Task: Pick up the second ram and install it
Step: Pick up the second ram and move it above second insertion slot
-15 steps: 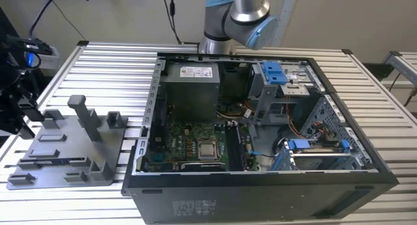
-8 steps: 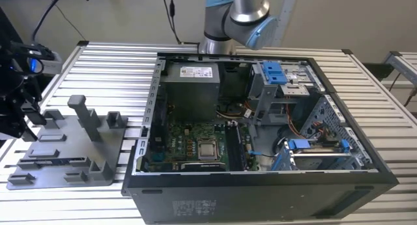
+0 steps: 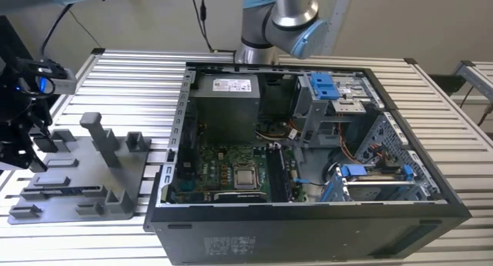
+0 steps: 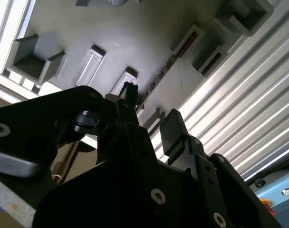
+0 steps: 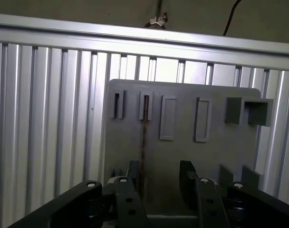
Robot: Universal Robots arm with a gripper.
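Grey holder (image 3: 85, 188), near the table's (image 3: 131, 75) edge at the exterior view's left: the second ram (image 5: 143, 142) is stood on edge in a slot by the holder's side edge, exposing both faces for gripping. The gripper (image 5: 159, 179) is held spread, one finger on either side of it. To the right, the computer case (image 3: 308, 231) is laid open side up for access.

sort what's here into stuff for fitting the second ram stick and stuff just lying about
For the job: memory stick, grey tray holding it, open jaws, computer case.
Just there: power supply, blue drive brackets, slatted table.
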